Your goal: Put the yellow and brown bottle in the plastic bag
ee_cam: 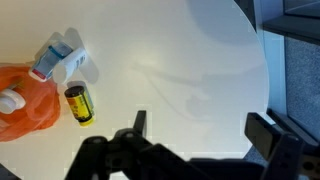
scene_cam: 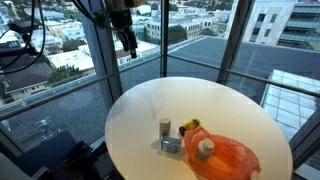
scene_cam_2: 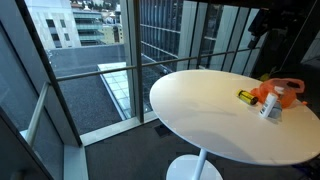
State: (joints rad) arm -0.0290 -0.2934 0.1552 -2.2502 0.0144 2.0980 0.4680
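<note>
The yellow and brown bottle (ee_cam: 79, 103) lies on the round white table (ee_cam: 180, 50), just beside the crinkled orange plastic bag (ee_cam: 30, 108). Both exterior views show the bottle (scene_cam: 188, 126) (scene_cam_2: 246, 96) next to the bag (scene_cam: 228, 157) (scene_cam_2: 285, 90). My gripper (ee_cam: 200, 128) is open and empty. It hangs high above the table, well away from the bottle, and shows at the top of an exterior view (scene_cam: 126, 40).
A grey-silver cylinder (scene_cam: 165, 129) (ee_cam: 60, 55) stands by the bag. A white-capped pale item (scene_cam: 205, 148) (ee_cam: 10, 100) sits on the bag. Glass walls with a railing surround the table, and the table edge (ee_cam: 262, 70) drops off at the right.
</note>
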